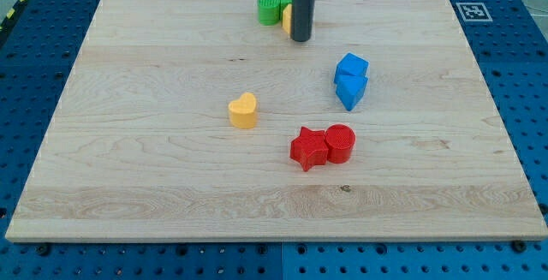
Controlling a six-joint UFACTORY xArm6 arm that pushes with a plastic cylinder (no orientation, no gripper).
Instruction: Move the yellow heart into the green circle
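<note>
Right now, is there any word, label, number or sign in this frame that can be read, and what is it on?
No readable words, brands or numbers.
One sign: a black-and-white square marker at the wooden board's top right corner; a coded pattern, no text.
The blocks, such as the yellow heart and green circle, and my tip carry no markings.

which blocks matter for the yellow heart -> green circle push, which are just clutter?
In play: yellow heart block; green circle block; my tip, by the green circle.

Clutter: red star block; red cylinder block; two blue blocks; yellow block behind the rod.
</note>
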